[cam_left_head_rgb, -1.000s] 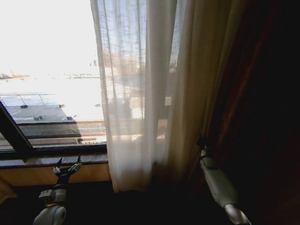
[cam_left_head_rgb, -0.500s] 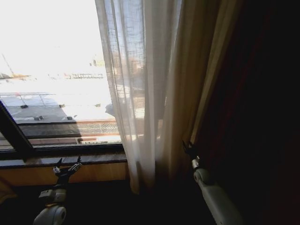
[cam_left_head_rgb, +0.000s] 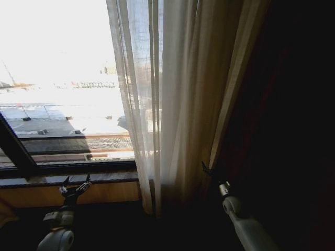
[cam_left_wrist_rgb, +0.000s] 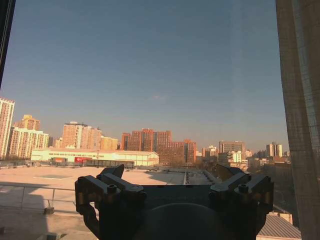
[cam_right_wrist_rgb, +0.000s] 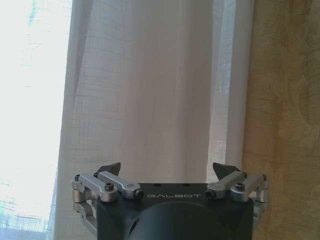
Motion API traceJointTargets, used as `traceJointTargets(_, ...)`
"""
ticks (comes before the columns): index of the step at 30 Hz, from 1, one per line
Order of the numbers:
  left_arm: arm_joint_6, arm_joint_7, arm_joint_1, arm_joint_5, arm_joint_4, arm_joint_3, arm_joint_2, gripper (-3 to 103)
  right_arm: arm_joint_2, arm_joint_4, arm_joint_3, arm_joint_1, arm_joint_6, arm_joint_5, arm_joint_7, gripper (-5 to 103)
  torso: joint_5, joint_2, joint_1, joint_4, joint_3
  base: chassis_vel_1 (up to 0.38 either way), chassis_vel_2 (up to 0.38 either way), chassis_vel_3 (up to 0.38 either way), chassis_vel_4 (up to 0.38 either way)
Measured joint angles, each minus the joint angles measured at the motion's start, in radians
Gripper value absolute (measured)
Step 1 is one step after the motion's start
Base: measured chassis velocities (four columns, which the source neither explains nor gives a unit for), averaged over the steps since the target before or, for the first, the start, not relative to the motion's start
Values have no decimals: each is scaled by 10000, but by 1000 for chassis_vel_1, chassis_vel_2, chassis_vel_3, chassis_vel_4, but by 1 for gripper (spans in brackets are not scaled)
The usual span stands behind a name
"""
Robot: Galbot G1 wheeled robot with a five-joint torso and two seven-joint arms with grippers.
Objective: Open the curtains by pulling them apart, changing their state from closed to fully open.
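Jaws apart on right gripper (cam_right_wrist_rgb: 170, 172), arm angled up, facing curtains (cam_left_head_rgb: 167, 104), apparently not touching; left gripper (cam_left_head_rgb: 74, 184) apart, low by sill

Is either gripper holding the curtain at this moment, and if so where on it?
Nothing is held. The right gripper is open facing the curtain; the left gripper is open toward the window.

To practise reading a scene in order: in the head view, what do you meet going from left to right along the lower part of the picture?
Left gripper, open, by the window sill → sheer curtains, bunched → right gripper, open, at the curtains' right edge → dark drape.
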Motion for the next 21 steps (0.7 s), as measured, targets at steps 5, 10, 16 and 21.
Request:
traceJointTargets(5, 0, 0, 0, 0, 0, 0, 0, 100, 45, -47, -20, -18, 117, -67, -152, 100, 2, 0, 0, -1, 0, 66, 60, -59, -64)
traceJointTargets(10, 0, 0, 0, 0, 0, 1, 0, 100, 53, -89, -47, -18, 194, -47, -246, 100, 0, 0, 0, -1, 0, 139, 157, -133, -154)
traceJointTargets(16, 0, -1, 0, 0, 0, 1, 0, 100, 64, -159, -48, -6, 211, -63, -317, 100, 0, -2, 3, 1, 3, 234, 271, -259, -246)
traceJointTargets(21, 0, -1, 0, 0, 0, 1, 0, 100, 60, -204, -51, 35, 228, -67, -349, 100, -2, -1, 1, 0, 1, 307, 315, -316, -291)
